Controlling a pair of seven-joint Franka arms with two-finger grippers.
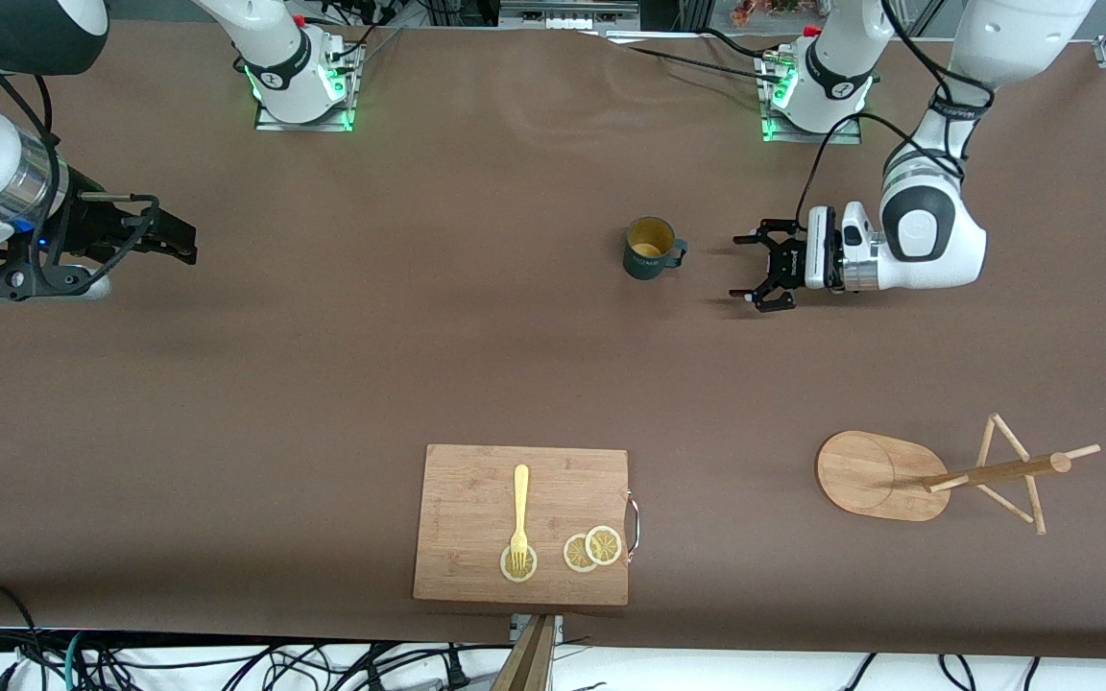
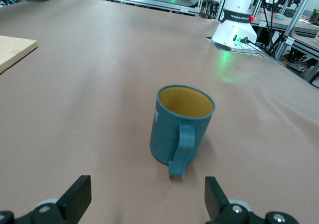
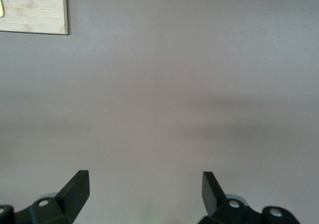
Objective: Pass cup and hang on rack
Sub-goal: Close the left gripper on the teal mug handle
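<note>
We see the small teal cup with a yellow inside (image 1: 650,249) standing upright on the brown table (image 1: 323,365). The left gripper (image 1: 755,268) is spread wide beside it; the left wrist view shows the cup's handle (image 2: 181,152) facing that gripper. The right gripper (image 1: 169,240), also spread, waits over bare table at the right arm's end.

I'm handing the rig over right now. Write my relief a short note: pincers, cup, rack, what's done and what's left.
Left pincer: open, low above the table beside the cup, lined up with the cup's handle, not touching it.
Right pincer: open and empty, waiting at the right arm's end of the table.
Cup: upright on the table, handle toward the left pincer.
Rack: standing nearer the front camera than the cup, toward the left arm's end; no cup on its pegs.
Done: approach only.
Left: grasp the cup, pass it, hang it on a peg.
</note>
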